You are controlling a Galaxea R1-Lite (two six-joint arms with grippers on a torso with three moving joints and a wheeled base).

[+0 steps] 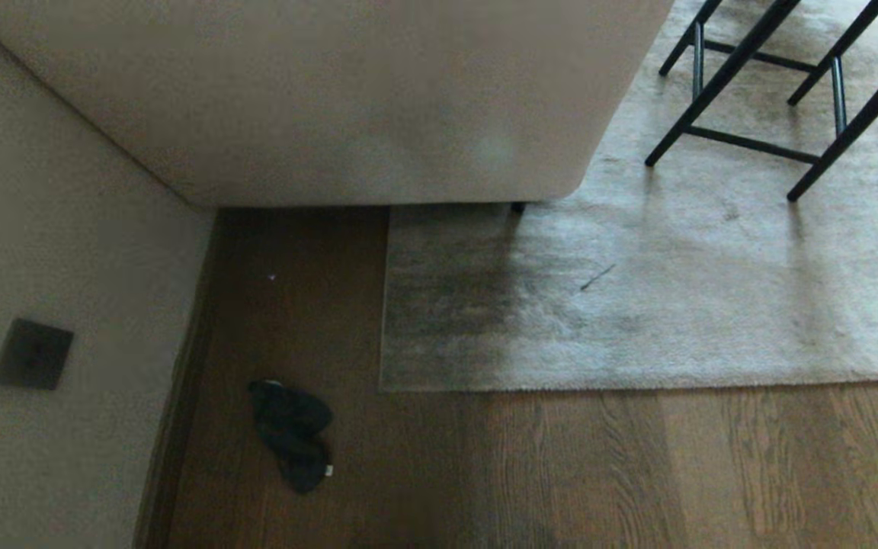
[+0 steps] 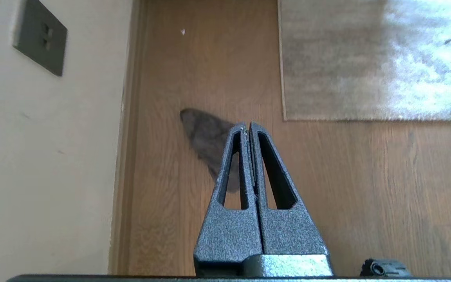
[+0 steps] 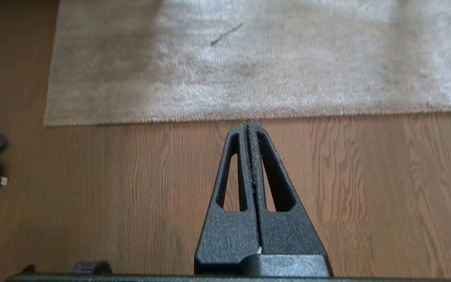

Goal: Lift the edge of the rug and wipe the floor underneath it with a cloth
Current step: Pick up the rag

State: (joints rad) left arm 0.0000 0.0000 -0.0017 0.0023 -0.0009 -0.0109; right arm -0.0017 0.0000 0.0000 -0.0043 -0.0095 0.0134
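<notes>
**Cloth Lies Crumpled Beside Flat Rug as Both Grippers Hang Closed**

Black tapered fingers of the left gripper fill the foreground of the left wrist view, pressed together with nothing between them, held above the floor. Its tips point toward the cloth, a small dark grey bundle lying crumpled on the brown boards close to the skirting of a beige wall, with a pale tag showing at one end. The right gripper is likewise closed and empty, hanging over bare boards with its tips aimed at the rug edge. The light grey rug lies flat, its square corner near the cloth but not touching it; a strip of wood separates them. A dark socket plate is set low in the wall. Farther back, a pale sofa stands partly over the rug, and black chair legs rest on the pile. Neither arm appears in the head view.
</notes>
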